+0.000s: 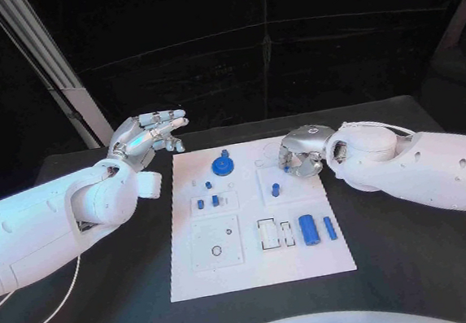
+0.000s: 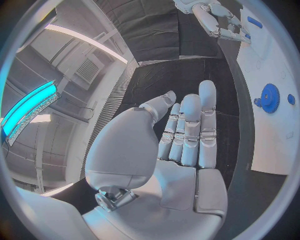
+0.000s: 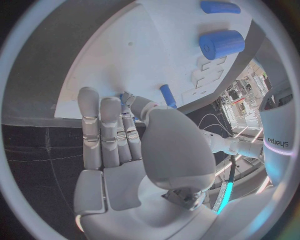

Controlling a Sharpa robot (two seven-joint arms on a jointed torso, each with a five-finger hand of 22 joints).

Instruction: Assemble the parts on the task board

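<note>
lying on flat white task board: blue cylinder, toothed gear

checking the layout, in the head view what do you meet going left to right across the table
left hand → blue gear → right hand, over the task board's right edge

My head camera looks steeply down on the white board from above. Each wrist camera sits close behind its own palm (fisheye), facing along the fingers. All three views share the board's far end.
</note>
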